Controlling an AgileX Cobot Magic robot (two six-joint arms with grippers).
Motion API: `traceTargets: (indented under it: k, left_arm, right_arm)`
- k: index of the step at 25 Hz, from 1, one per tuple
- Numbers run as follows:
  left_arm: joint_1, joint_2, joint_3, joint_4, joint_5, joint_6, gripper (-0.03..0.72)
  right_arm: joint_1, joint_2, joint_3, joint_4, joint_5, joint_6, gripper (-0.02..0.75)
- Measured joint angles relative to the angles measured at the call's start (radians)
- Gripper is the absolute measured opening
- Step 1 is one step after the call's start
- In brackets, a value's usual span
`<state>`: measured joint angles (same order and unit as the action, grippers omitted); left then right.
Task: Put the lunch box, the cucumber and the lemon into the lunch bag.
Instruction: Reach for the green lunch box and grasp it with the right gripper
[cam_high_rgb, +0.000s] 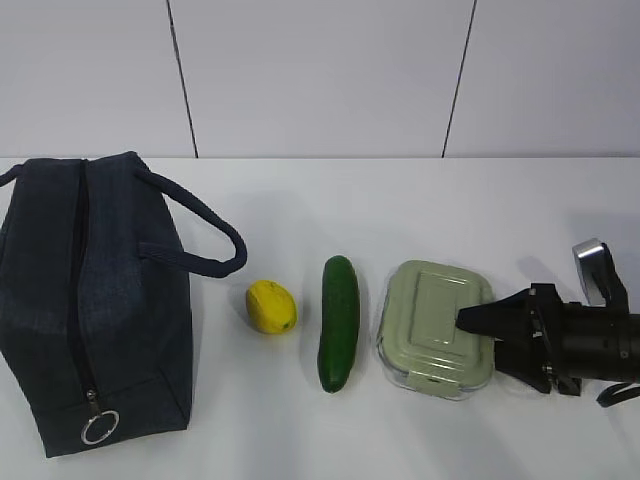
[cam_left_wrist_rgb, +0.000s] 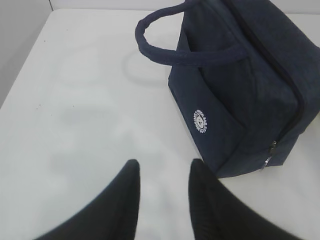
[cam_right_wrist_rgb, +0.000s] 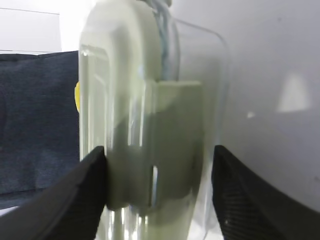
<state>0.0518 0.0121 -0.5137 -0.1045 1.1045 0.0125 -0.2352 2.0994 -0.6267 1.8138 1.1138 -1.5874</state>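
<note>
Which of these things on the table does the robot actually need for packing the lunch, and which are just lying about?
Needed for the job:
- dark navy fabric lunch bag, zipped shut
- small yellow lemon
- long dark-green cucumber
- clear lunch box with sage-green lid, right gripper around its end

Just lying about:
- nothing else shows on the white table

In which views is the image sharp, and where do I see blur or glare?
Exterior view: sharp, even light, with soft shadows beside the lemon and cucumber. Left wrist view: the lunch bag is clear, the near fingers are soft, and the table has faint glare. Right wrist view: the lunch box is very close and blurred.
</note>
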Motion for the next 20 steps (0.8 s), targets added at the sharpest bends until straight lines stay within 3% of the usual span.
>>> traceTargets:
  k: [20]
  left_arm:
    - [0.000, 0.000, 0.000, 0.000, 0.000, -0.001, 0.239]
  right_arm:
    - [0.000, 0.000, -0.049, -0.067, 0.008, -0.006, 0.449]
